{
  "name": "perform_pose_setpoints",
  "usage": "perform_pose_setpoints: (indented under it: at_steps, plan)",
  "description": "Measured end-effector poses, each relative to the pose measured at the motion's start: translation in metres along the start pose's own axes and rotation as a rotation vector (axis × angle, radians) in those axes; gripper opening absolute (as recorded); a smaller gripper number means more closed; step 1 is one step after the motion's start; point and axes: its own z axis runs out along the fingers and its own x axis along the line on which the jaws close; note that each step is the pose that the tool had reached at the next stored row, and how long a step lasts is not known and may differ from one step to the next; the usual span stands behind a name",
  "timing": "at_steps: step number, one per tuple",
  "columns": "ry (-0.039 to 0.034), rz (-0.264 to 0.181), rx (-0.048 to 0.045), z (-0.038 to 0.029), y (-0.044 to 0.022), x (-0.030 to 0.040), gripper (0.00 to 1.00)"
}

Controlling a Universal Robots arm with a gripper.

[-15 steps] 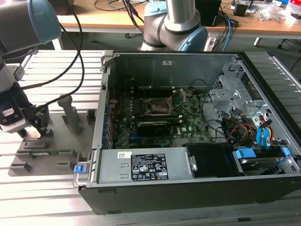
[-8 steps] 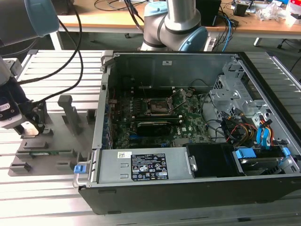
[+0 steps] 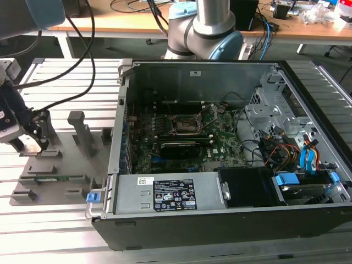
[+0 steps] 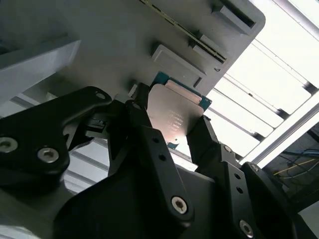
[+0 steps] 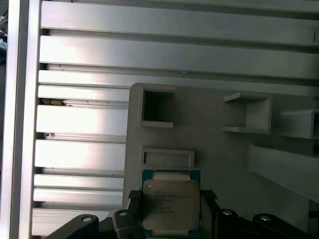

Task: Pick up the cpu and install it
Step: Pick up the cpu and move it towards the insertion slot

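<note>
Silvery-topped cpu (image 5: 171,201) between the black claw's (image 5: 171,198) two fingers, clamped tight by its opposite edges

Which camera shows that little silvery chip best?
The first wrist view: the cpu faces the camera squarely, its silvery top and green edge plain between the fingers of the gripper. The second wrist view shows the cpu slanted, partly behind a finger. In the exterior view it is too small to tell.
</note>
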Motion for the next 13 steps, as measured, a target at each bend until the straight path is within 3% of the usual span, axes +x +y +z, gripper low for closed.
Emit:
perform_pose_setpoints:
  at_steps: [2, 9, 13]
  plan:
    - [0.0, 0.0, 0.0, -0.0104, -0.0001, -0.0003, 0.55]
    - [0.0, 0.0, 0.0, -0.0329, -0.0002, -0.0009, 0.55]
    - [-0.0001, 0.0, -0.0001, -0.0509, -0.0003, -0.0015, 0.55]
